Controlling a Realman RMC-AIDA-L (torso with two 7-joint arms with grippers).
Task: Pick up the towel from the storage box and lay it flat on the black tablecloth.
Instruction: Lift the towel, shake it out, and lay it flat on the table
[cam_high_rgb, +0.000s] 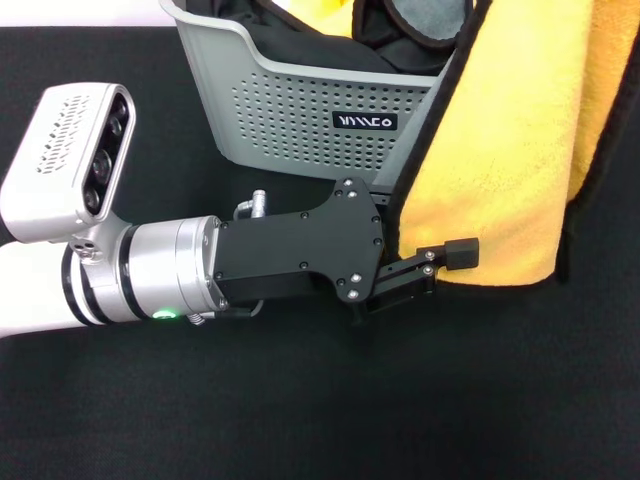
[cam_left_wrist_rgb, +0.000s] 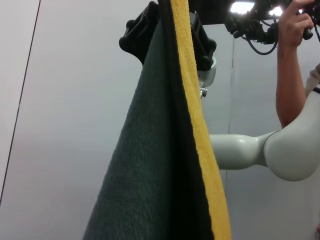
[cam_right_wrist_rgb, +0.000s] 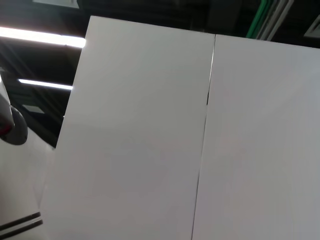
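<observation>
At far left of the head view, the left arm is reaching in across the black tablecloth (cam_high_rgb: 300, 400), its white wrist camera (cam_high_rgb: 70, 160) riding above the forearm. Just right of centre the left gripper (cam_high_rgb: 430, 272) is sitting at the lower near corner of the towel (cam_high_rgb: 510, 150), one black pad overlapping the hem; whether it is gripping the cloth or merely lying against it cannot be told from this angle. Behind it the grey storage box (cam_high_rgb: 290, 110) is standing on the tablecloth with dark and orange folds showing inside. Right of the box the towel is hanging as a broad orange-yellow sheet with black edging, draping past the box's right side and running out of frame at the top. In the left wrist view the right gripper (cam_left_wrist_rgb: 172, 32) is clamping the towel's upper edge, and the cloth is falling from it in a long fold, dark face beside yellow face. A person's forearm (cam_left_wrist_rgb: 290, 75) is showing at far right of that view. Judgement: the fleece is looking light, limp and not slippery, so it is likely to sag and fold on itself; taking hold at two corners of the black hem and drawing them apart seems the surest way to lay it flat.
</observation>
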